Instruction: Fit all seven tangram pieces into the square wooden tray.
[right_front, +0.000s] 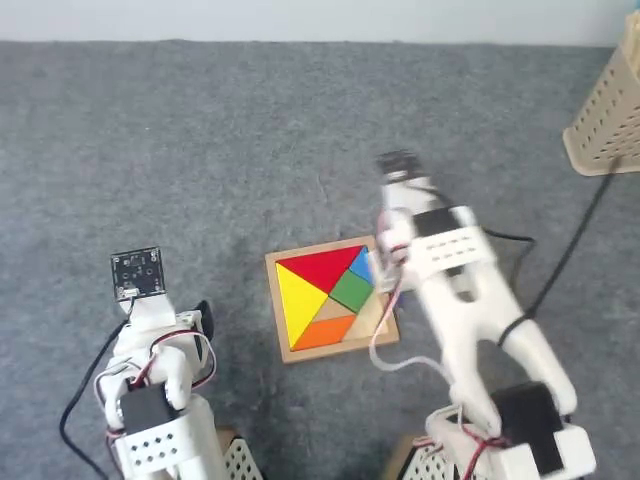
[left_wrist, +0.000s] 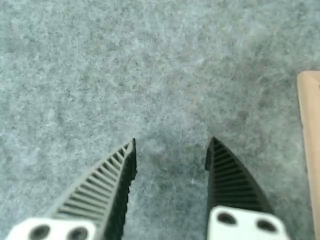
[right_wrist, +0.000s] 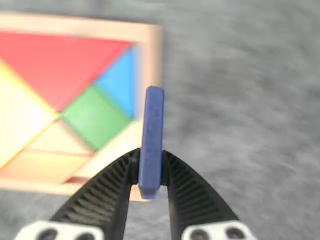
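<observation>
While the right gripper (right_wrist: 150, 156) clamped a dark blue flat tangram piece (right_wrist: 152, 125), the left gripper (left_wrist: 171, 145) hung open over the grey felt-like table cover (left_wrist: 150, 60).

The blue piece stood on edge between the ribbed black fingers (right_wrist: 110, 190), close to the rim of the square wooden tray (right_wrist: 149, 50), near the corner where a light blue triangle (right_wrist: 120, 75) lay. Inside the tray a red triangle (right_front: 320, 268), a yellow triangle (right_front: 295, 298), a green square (right_front: 352, 290) and an orange piece (right_front: 322, 333) lay flat and touching. Whether the pale patches beside them were pieces or bare floor could not be told. From above, the right arm (right_front: 470, 300) reached along the tray's right side, and the left arm (right_front: 150, 340) sat well to its left.
</observation>
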